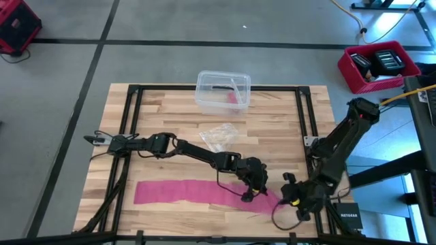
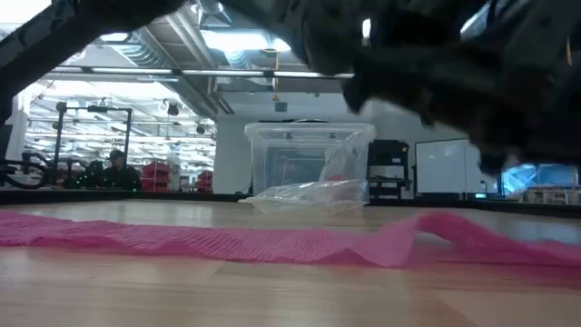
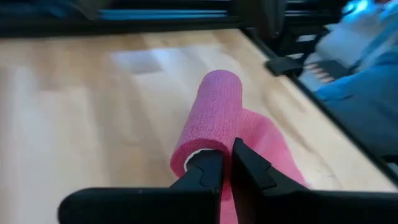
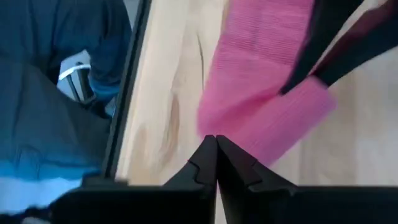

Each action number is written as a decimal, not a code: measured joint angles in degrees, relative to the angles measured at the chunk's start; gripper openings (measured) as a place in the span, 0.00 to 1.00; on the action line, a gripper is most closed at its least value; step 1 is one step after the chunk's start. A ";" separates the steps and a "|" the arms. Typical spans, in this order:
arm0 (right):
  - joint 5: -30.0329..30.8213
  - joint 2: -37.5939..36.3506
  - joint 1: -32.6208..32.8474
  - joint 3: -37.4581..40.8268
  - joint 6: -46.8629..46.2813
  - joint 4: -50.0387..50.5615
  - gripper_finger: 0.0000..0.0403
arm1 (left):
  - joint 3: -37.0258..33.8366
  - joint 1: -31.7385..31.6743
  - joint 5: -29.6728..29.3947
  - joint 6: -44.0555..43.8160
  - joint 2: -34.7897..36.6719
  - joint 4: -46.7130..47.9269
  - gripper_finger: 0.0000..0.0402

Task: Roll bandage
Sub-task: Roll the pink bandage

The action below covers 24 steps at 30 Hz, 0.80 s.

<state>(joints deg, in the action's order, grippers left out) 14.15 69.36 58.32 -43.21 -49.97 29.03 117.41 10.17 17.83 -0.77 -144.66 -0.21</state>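
The left pincer [image 3: 225, 163] is pinching the open end of the bandage's [image 1: 184, 191] rolled-up part, down at the near right of the counter [image 1: 170, 112], with its tips pressed together on the pink edge. The rest of the bandage is lying flat, stretching off to the left along the near edge. The right pincer [image 4: 216, 158] is sitting pressed together with nothing in it, just beside the roll.

To do this step well, I'd say keep that pinch firm but not crushing, and turn the roll steadily toward the loose strip so the layers are stacking straight. The flat part looks a bit rumpled, so some tension would probably help.
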 joint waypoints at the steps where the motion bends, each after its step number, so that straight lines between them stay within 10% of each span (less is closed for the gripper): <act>1: 0.85 -0.97 0.67 -2.10 -0.60 3.10 0.02 | 0.04 0.12 -1.97 1.14 1.36 1.40 0.01; 8: 9.91 -5.39 4.54 -12.10 -2.74 18.22 0.02 | 0.02 1.06 -17.54 12.14 11.62 12.91 0.03; 18: 10.02 -10.11 4.62 -13.32 -3.70 19.37 0.02 | 0.04 2.77 -31.06 17.12 24.65 16.41 0.03; 24: 21.53 -11.57 4.66 -13.37 0.99 19.21 0.02 | 0.04 3.27 -34.64 20.68 29.84 13.84 0.03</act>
<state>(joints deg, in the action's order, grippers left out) 35.68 57.79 62.98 -56.58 -48.98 48.24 117.44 13.43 -16.81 19.91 -114.82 13.62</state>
